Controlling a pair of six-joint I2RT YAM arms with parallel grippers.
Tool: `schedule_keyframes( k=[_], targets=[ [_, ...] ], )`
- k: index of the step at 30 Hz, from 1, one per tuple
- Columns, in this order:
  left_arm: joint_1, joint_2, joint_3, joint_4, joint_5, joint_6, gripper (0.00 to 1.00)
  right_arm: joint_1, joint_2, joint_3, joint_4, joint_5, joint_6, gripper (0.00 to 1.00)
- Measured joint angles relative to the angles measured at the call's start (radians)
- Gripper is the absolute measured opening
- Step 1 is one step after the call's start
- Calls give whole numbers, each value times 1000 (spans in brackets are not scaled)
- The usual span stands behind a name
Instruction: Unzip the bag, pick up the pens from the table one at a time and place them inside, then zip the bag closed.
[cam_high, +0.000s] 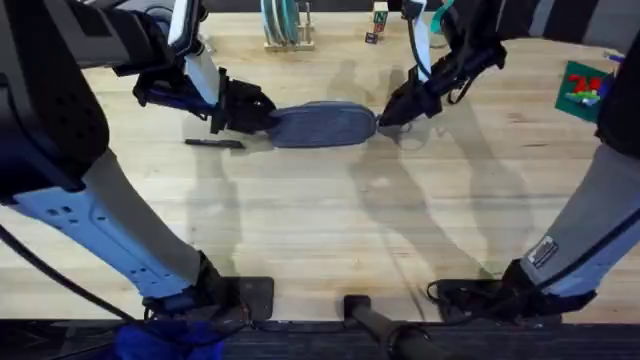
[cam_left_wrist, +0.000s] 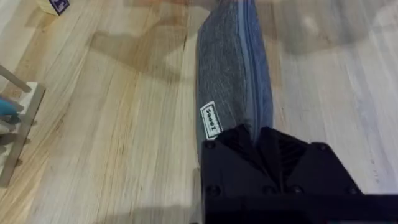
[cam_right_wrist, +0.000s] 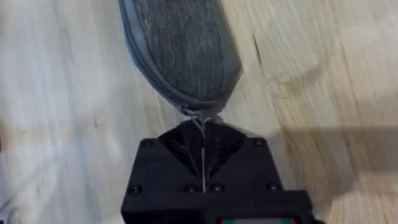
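Arm bases sit at near edge of desk. Mid-desk toward far side: bag, lying lengthwise left-right, zipper closed. Left claw clamped on bag's left end; right claw pinched shut on zipper pull at right end. One black pen just left of bag.

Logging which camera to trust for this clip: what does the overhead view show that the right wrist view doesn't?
Overhead alone: a black pen lying on the table by the bag's left end, and the left gripper at that end. Right wrist alone: the zipper pull pinched in shut fingers. Both: the bag and right gripper.
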Motion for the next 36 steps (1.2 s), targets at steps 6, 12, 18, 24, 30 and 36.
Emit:
schedule_keyframes(
  k=[6,12,18,24,30,36],
  targets=[
    [-1,0,0,2,0,0,41,0,0,54,-96,1,7,31],
    [-3,0,0,3,-3,0,41,3,0,119,-217,1,12,31],
    [-5,0,2,3,-6,0,41,32,0,152,-237,1,12,31],
    [-5,0,3,3,-7,0,41,81,0,192,-293,4,13,31],
    [-6,0,3,3,-7,0,41,121,0,249,-319,5,15,30],
    [-6,0,3,3,-8,0,41,139,0,255,-312,5,18,31]
  ],
)
